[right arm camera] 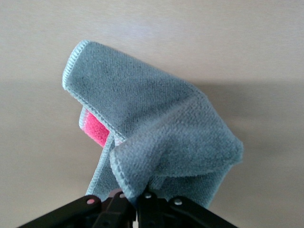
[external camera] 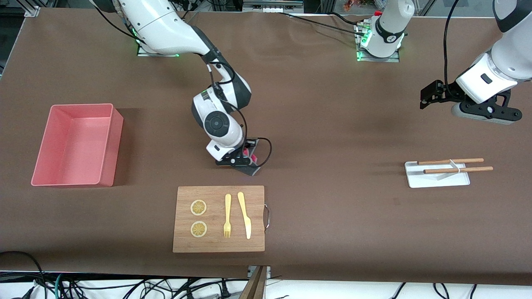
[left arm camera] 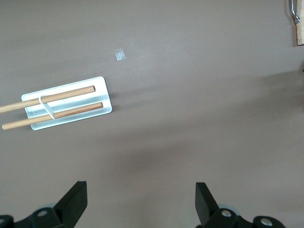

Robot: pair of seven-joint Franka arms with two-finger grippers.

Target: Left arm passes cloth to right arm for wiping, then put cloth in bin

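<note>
My right gripper (external camera: 244,162) is low over the table, just farther from the front camera than the cutting board, and is shut on the cloth (external camera: 251,167). In the right wrist view the cloth (right arm camera: 156,133) bunches out from the closed jaws (right arm camera: 137,203), grey face outward with a strip of pink showing, and the brown table shows behind it. My left gripper (external camera: 428,97) hangs open and empty in the air toward the left arm's end of the table; its wrist view shows the fingers (left arm camera: 78,190) spread wide around nothing (left arm camera: 141,190). The pink bin (external camera: 111,158) stands at the right arm's end.
A wooden cutting board (external camera: 220,245) holds two lemon slices, a fork and a knife. A white tray (external camera: 415,182) carries two chopsticks (external camera: 451,161) below the left gripper, also seen as the tray (left arm camera: 107,95) in the left wrist view. Cables run along the table's near edge.
</note>
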